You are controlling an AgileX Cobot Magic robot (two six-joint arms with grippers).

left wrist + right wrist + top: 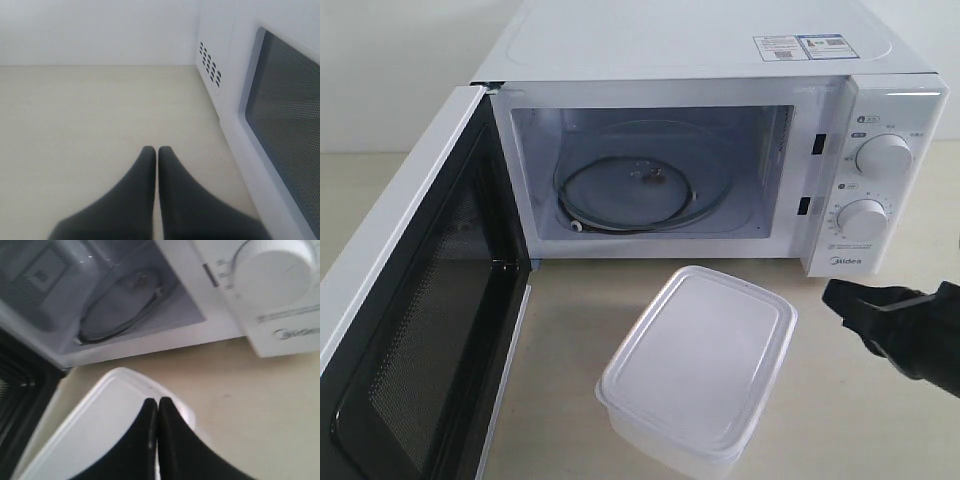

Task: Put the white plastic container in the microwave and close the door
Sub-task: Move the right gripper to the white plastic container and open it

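The white plastic container (pixel 698 370) sits on the counter in front of the microwave (pixel 720 120), lid on. The microwave's door (pixel 415 330) hangs wide open to the left, and the glass turntable (pixel 632 190) lies bare inside. My right gripper (pixel 832 292) hovers just right of the container, shut and empty; in the right wrist view its tips (pixel 158 401) sit over the container's (pixel 95 430) near corner. My left gripper (pixel 157 150) is shut and empty above bare counter, beside the door's outer face (pixel 280 130). It does not show in the exterior view.
Two round dials (pixel 883 157) sit on the control panel at the right of the cavity. The open door blocks the left side of the counter (pixel 570 330). A white wall (pixel 100 30) stands behind the counter.
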